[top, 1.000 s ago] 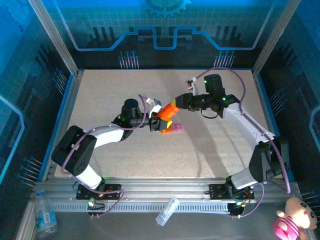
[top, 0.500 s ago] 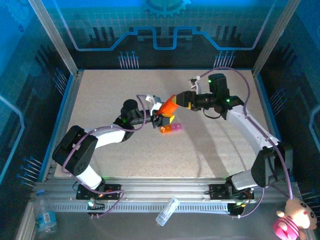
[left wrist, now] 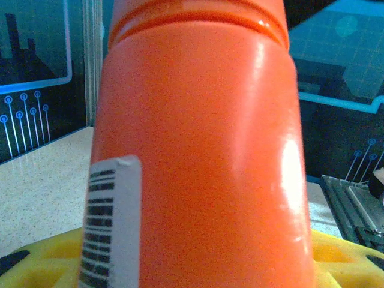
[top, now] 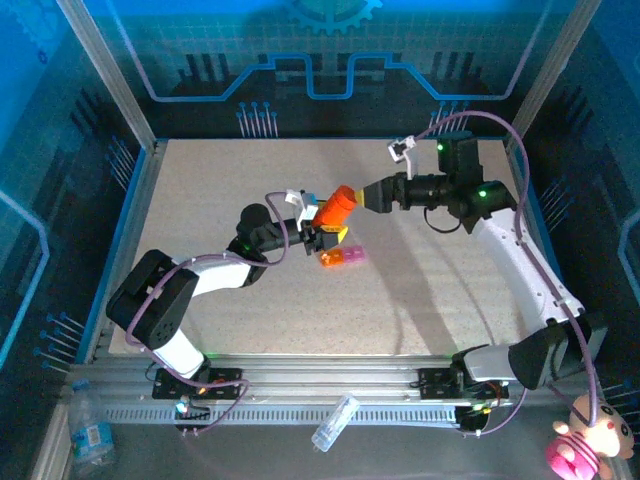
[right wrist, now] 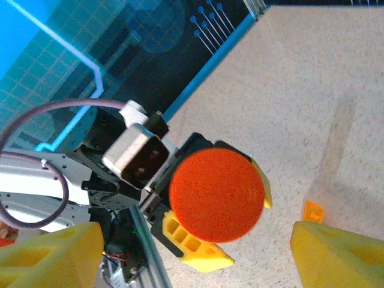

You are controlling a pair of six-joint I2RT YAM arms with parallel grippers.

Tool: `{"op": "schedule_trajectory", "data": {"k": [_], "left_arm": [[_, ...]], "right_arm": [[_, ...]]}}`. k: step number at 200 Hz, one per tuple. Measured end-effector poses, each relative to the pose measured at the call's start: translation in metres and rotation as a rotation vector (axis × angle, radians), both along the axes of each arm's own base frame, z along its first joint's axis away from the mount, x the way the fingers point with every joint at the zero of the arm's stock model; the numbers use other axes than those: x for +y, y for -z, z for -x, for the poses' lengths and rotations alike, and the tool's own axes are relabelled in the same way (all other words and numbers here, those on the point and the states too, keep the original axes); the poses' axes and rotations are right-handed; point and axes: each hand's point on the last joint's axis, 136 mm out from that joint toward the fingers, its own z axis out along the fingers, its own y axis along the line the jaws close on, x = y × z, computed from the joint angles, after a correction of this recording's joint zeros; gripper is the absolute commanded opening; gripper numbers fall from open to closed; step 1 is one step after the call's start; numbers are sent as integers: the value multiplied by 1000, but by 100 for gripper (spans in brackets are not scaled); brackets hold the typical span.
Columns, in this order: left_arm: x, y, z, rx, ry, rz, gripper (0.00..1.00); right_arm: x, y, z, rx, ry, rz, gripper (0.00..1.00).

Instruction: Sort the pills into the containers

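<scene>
An orange cylindrical bottle (top: 337, 207) with a barcode label (left wrist: 111, 222) is tilted above the table's middle, and my left gripper (top: 328, 224) is shut on it. The left wrist view has the bottle (left wrist: 198, 138) between my yellow fingers (left wrist: 345, 255). My right gripper (top: 369, 197) is open just right of the bottle's cap end, apart from it. In the right wrist view the round cap (right wrist: 217, 195) faces me beyond my open gripper (right wrist: 195, 257). The containers (top: 340, 257), an orange and pink strip, lie on the table under the bottle; both its orange and pink parts show. The pills are out of view.
The speckled table (top: 240, 180) is fenced by blue edges and metal posts. A clear plastic bottle (top: 335, 423) lies on the front rail. A pink plush toy (top: 588, 438) sits at the bottom right, off the table.
My right gripper has opened, let go of the bottle's cap end and drawn back to the right. The bottle stays in my left gripper, shifted slightly away.
</scene>
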Motion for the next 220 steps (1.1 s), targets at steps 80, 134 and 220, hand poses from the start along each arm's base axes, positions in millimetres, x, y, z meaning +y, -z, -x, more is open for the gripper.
{"op": "schedule_trajectory", "data": {"k": [80, 134, 220], "left_arm": [[0, -4, 1, -2, 9, 22, 0], [-1, -4, 4, -1, 25, 20, 0], [-2, -3, 3, 2, 27, 21, 0]], "right_arm": [[15, 11, -8, 10, -71, 84, 82], [31, 10, -9, 12, -139, 123, 79], [28, 31, -7, 76, -156, 193, 64]]}}
